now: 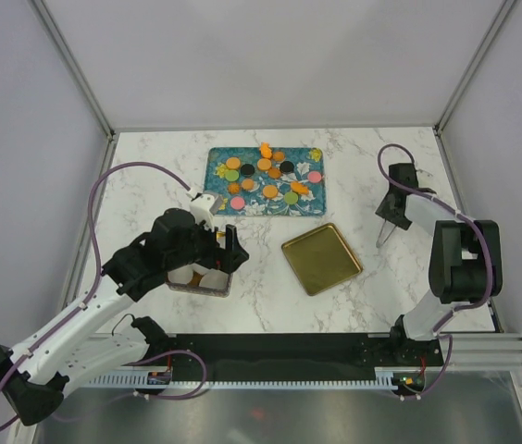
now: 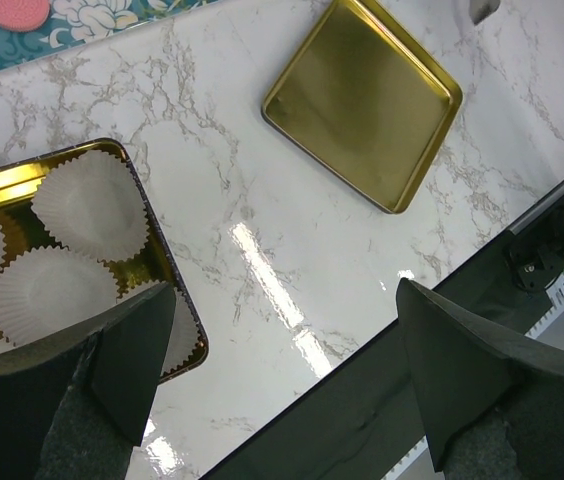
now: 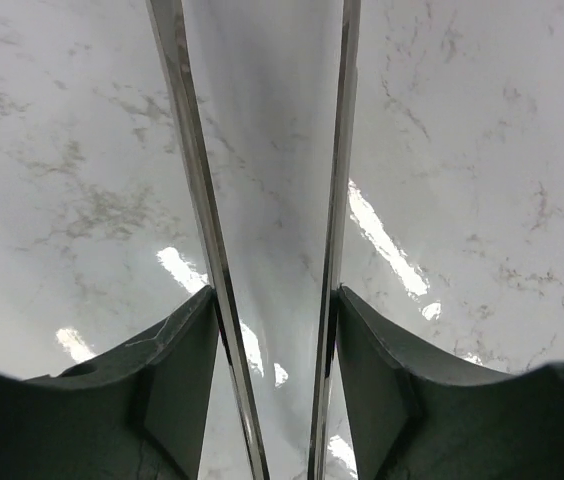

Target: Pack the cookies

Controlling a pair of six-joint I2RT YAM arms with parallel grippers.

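Several cookies [image 1: 266, 166] in orange, green, pink, black and yellow lie on the teal floral tray [image 1: 217, 205] at the back middle. One pink cookie [image 2: 12, 10] shows at the top left of the left wrist view. My left gripper [image 1: 222, 259] [image 2: 284, 292] is open and empty. It hovers over the right edge of a gold box [image 2: 154, 225] [image 1: 207, 289] lined with white paper cups [image 2: 87, 200]. My right gripper [image 1: 392, 208] [image 3: 272, 300] holds metal tongs [image 1: 384, 233] [image 3: 194, 190], which point down at bare marble to the right of the tray.
A gold square lid [image 1: 321, 259] [image 2: 362, 100] lies between the box and the right arm. The table's dark front edge [image 2: 362, 400] runs a short way in front of my left gripper. Grey walls enclose the table on three sides.
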